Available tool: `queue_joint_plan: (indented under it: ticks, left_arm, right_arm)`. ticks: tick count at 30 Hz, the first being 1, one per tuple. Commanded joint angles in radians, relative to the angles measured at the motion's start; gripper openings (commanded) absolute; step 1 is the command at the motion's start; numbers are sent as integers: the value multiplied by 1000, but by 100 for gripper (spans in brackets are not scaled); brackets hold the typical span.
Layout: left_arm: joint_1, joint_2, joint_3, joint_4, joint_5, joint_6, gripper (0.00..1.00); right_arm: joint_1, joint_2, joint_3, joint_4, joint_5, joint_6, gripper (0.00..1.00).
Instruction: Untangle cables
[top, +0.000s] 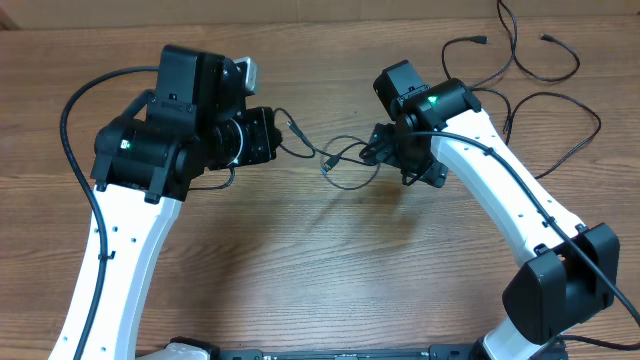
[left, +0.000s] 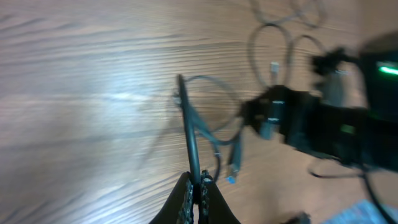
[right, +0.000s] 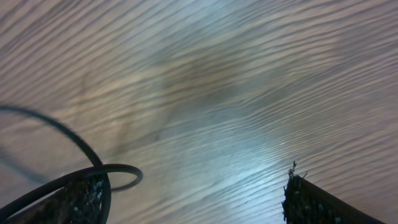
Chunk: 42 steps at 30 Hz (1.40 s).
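Left gripper (left: 198, 188) clamped on cable (left: 188, 121), right gripper (right: 189, 190) jaws apart, cable loop at its left finger, tangle (top: 338, 158) centre frame between grippers, loose cords (top: 545, 70) upper right, open surface (top: 300, 270) below.

1. The gap between left pincer (top: 277, 136) and right pincer (top: 374, 152) is crossed by tangled cables (top: 335, 160).
2. Open tabletop (top: 320, 270) is seen nearer, flanked by left arm (top: 110, 270) and right arm (top: 500, 190).
3. The far right corner is strewn with loose cables (top: 540, 70).

cables (left: 189, 134) black, one plug tip (left: 231, 180) blue | desk (top: 300, 270) warm brown, streaky wood grain | arms (top: 120, 260) white with black joints | status light (top: 433, 99) glowing green
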Motion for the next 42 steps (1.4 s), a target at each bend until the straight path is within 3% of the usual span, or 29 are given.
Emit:
queue_joint_plan:
  ticks: [1,9,18,22,25,27,31,33,35,38,42]
  left_arm:
    - [35,-6,10,-29,-227,-75,4]
    - [109,-6,10,-147,-473,-150,4]
    - [125,-6,10,-150,-468,-146,4]
    - [124,-3,9,-153,-467,-150,5]
    - [122,5,8,-159,-454,-150,19]
    - [123,16,8,-168,-417,-145,24]
    - [123,42,8,-169,-340,-93,27]
    - [123,56,8,-164,-303,-68,26]
    - [123,70,8,-164,-282,-65,22]
    - [123,85,8,-165,-264,-55,5]
    - [122,88,8,-161,-253,-48,4]
  right_arm:
    - [-18,-1,6,-11,172,58,91]
    - [-60,-1,6,-3,169,61,91]
    - [-67,-1,6,59,-26,11,91]
    - [-65,-1,6,111,-198,-100,91]
    - [-65,-1,6,154,-346,-177,87]
    - [-65,-1,6,170,-425,-221,74]
    - [-65,-1,6,179,-456,-230,33]
    - [-64,-1,6,179,-458,-232,22]
    - [-64,-1,6,179,-458,-232,20]
    - [-64,-1,6,180,-457,-232,30]
    - [-59,-1,6,196,-458,-232,44]
